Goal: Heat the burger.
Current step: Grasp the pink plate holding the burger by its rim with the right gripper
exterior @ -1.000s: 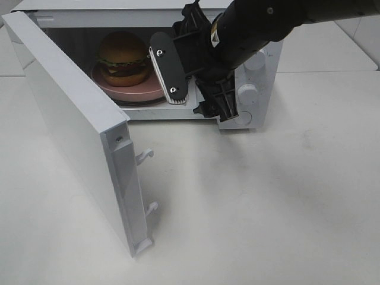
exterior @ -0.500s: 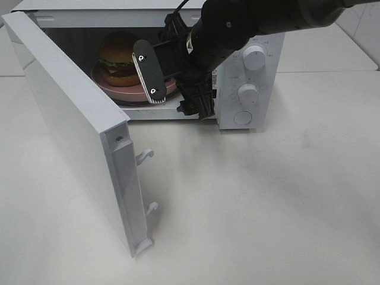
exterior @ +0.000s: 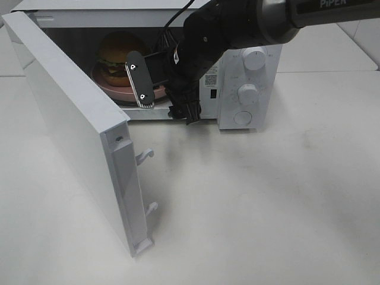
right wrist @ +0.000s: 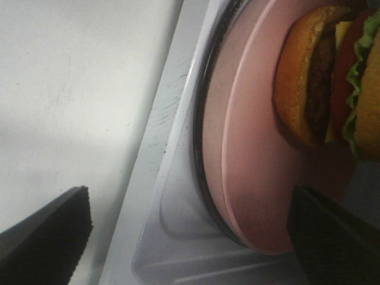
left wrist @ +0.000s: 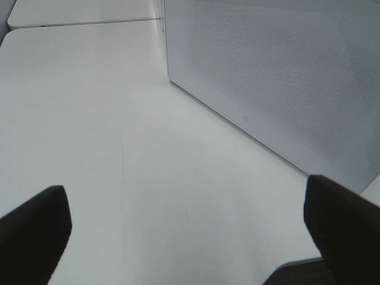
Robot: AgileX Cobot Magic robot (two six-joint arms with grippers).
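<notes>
Exterior high: white tabletop (exterior: 267,202) under open microwave (exterior: 246,89).

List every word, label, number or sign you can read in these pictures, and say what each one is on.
"PiPER": white letters on the black robot arm, cut off at the top edge of the high view.
Small sticker with a square code on the microwave front panel: too small to read.
Marks around the microwave's knobs: too faint to read.
Wrist views: no text.

Both hands (exterior: 157,95) (left wrist: 190,225) wide, empty.
</notes>
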